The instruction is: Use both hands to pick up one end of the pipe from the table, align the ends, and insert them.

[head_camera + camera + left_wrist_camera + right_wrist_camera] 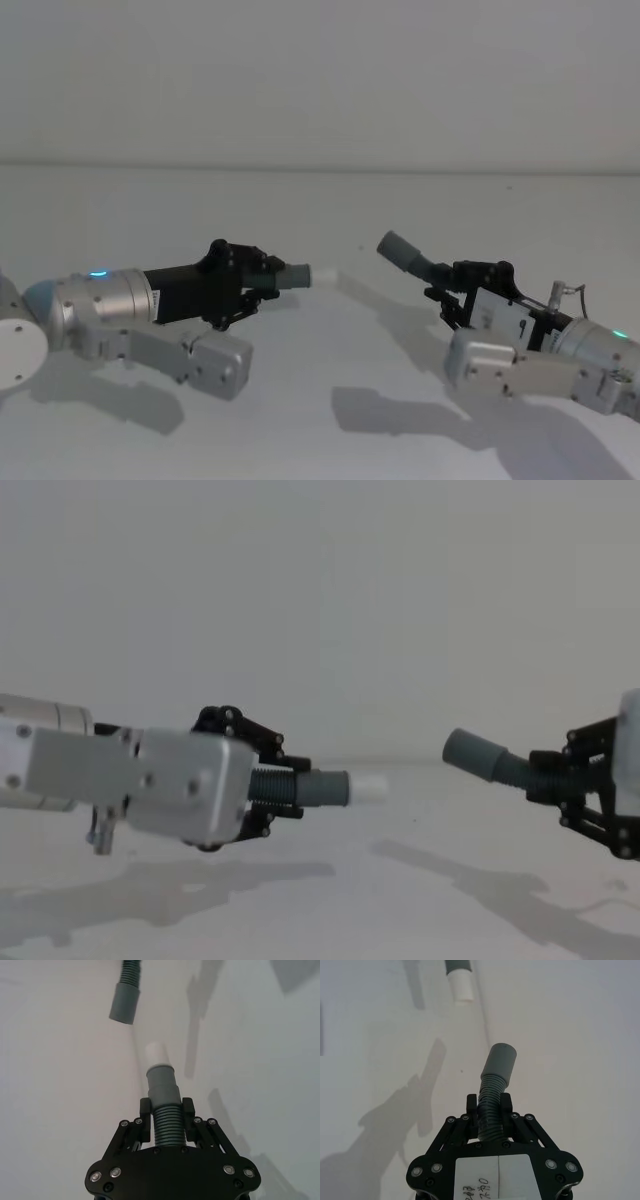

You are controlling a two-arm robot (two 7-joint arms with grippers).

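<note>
While left claw (pixel 250 281) grips the tube (pixel 292 276) pointing rightward, right claw (pixel 452 281) grips the hose (pixel 405 252) slanting up-left.

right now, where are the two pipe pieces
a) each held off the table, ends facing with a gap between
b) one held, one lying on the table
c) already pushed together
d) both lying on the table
a: the left gripper has its jaws shut on the white-tipped tube and the right gripper on the ribbed hose, both above the table, with open space between the ends.
</note>
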